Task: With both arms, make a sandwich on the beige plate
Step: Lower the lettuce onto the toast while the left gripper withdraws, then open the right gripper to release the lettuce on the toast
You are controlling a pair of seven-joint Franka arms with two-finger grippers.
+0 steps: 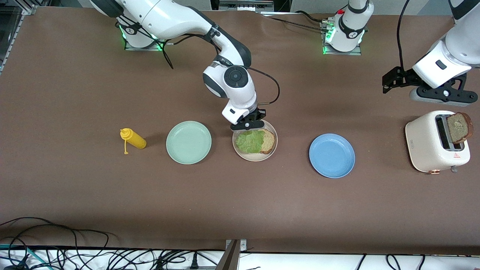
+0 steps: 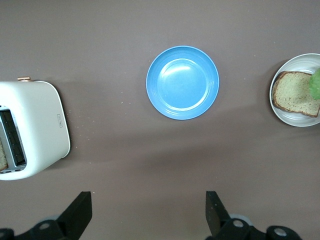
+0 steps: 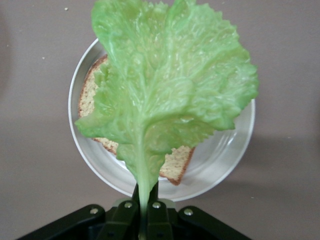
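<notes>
The lettuce leaf is pinched by its stalk in the right hand, presumably so it drapes flat over the brown bread slice on the beige plate, mid-worktop. The left hand, held open, waits high above the table near the toaster, where the second slice sits.

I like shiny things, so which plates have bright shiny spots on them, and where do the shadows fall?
Left wrist view: a pale sheen sits inside the blue plate, and a soft shadow band crosses the table. Right wrist view: the beige plate gleams near its rim under the lettuce leaf, which the right end effector pinches. Front view: the yellow bottle casts a faint shadow.
</notes>
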